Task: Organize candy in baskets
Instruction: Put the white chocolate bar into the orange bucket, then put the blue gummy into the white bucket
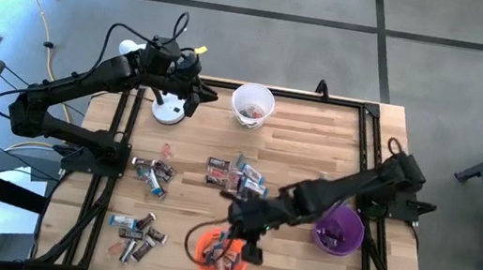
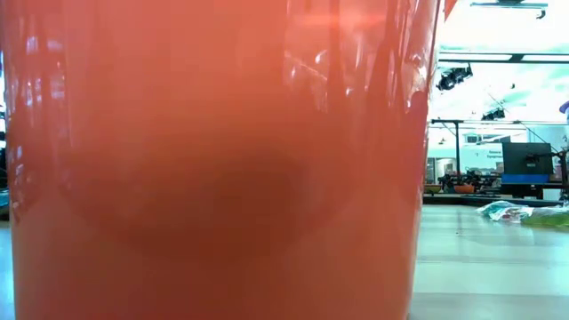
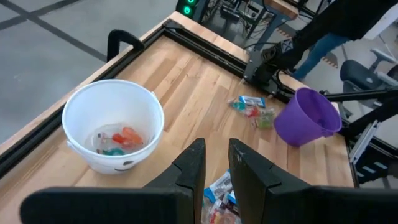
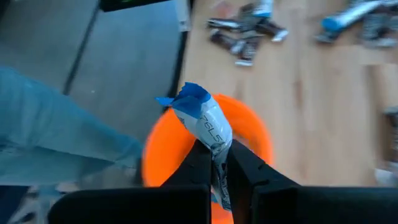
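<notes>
My right gripper (image 1: 241,237) hovers over the orange basket (image 1: 202,254), shut on a blue-silver candy bar (image 4: 205,121). The orange basket holds several candies and fills the low view (image 2: 222,160). The white basket (image 1: 252,103) sits by the far edge with a few pieces inside (image 3: 118,140). The purple basket (image 1: 339,229) stands to the right. Loose candy lies in piles at mid-table (image 1: 236,177), left of it (image 1: 151,172) and near the front left (image 1: 138,234). My left gripper (image 3: 216,155) waits high at the far left, a narrow gap between its fingers, holding nothing. My right gripper pinches the blue-silver bar between its two fingers at the bar's silver middle (image 4: 216,149). The crimped blue end (image 4: 186,99) sticks out past the fingertips. The bar is lifted clear, above the orange basket's opening (image 4: 249,127).
A white desk lamp (image 1: 166,110) stands under my left arm at the far left. Black frame rails run along the table's edges (image 1: 371,125). A person (image 3: 323,37) is beyond the table. A few loose candies lie between the white basket and the purple one (image 3: 205,81).
</notes>
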You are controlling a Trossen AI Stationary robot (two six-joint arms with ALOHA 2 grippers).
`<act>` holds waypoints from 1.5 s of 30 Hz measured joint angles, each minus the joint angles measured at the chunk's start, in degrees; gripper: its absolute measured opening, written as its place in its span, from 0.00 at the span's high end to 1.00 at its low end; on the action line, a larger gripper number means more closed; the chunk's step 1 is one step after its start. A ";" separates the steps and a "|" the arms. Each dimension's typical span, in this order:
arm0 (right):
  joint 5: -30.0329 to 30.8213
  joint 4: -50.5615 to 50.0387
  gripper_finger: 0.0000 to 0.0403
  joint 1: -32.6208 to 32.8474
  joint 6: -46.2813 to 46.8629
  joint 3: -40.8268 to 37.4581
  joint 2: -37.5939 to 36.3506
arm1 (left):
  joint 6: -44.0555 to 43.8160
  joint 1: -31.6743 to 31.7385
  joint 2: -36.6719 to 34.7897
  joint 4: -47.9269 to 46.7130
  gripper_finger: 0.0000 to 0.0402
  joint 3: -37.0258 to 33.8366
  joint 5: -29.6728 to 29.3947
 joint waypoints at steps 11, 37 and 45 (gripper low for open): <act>-4.33 6.51 0.98 2.10 4.78 0.00 4.54 | -1.43 -0.03 0.00 -2.12 0.86 0.00 0.04; -9.73 2.94 0.62 -0.32 1.72 0.00 4.55 | -1.42 -0.04 0.00 -5.21 0.86 0.00 0.11; -10.59 -15.81 0.62 -1.87 3.55 0.09 3.08 | -1.42 -0.04 0.00 -6.16 0.86 0.00 0.11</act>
